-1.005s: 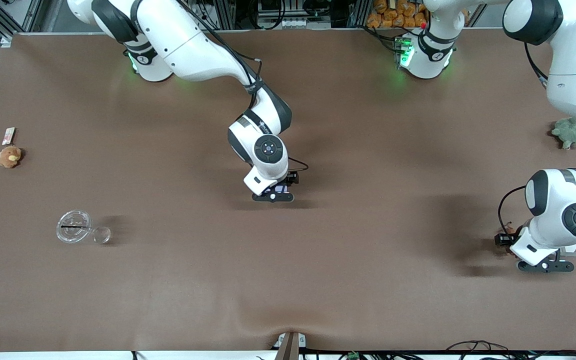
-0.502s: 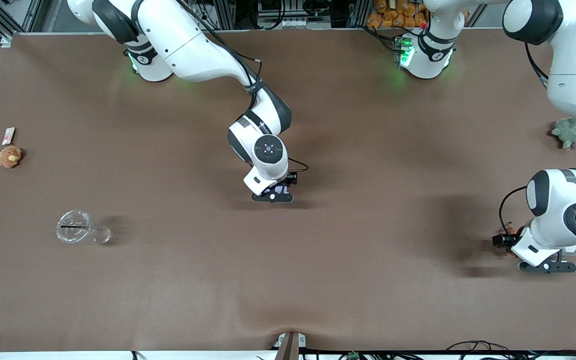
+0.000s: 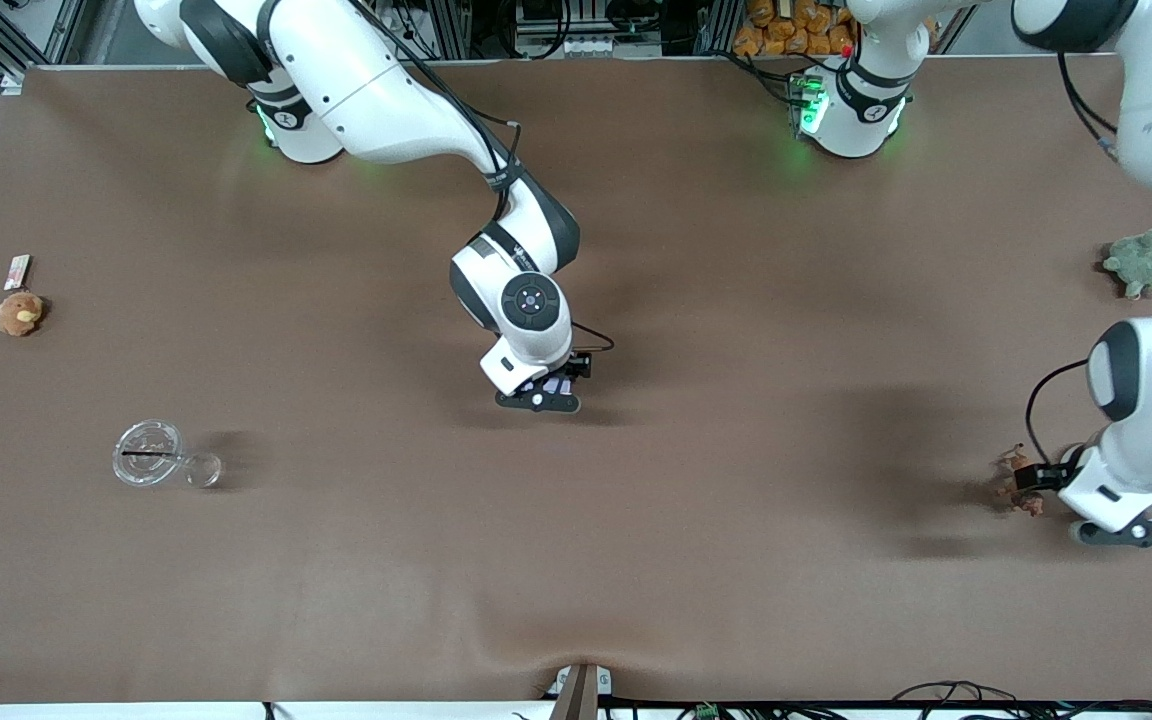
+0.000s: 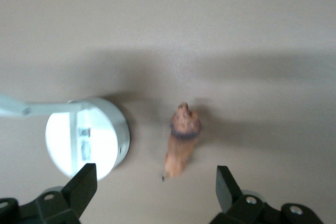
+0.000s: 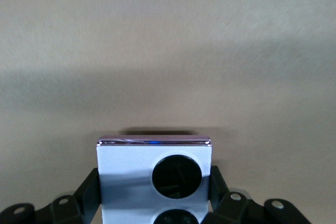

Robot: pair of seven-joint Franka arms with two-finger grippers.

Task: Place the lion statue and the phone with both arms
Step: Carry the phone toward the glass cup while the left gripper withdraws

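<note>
The left tool (image 4: 152,190) has pulled up and away toward its own end of the worktop (image 3: 696,560) within the last second, its fingers spread wide with nothing between them; the lion statue (image 4: 182,139), which half a second ago sat tucked against the tool, now stands free on the worktop just off the fingertips, head end pointing away from them; beside it, at one finger, rests a round white disc-shaped device (image 4: 86,139); by this reading the statue has been released and the left arm's half of the job looks done.

The right tool (image 5: 152,192) sits low over the middle of the worktop, having drifted only slightly; its fingers pinch the pale lavender-white phone (image 5: 154,174) by its two side edges, one black camera circle in full sight and a second partly cut off, the phone's free edge pointing away from the wrist and casting a thin shadow on the cloth; whether that edge touches cannot be told; the phone looks not yet let go, so its release is likely the step left.

A green plush turtle (image 3: 1140,262), an orange-brown plush toy (image 3: 18,313) and a clear stemmed glass lie well apart from both tools.
</note>
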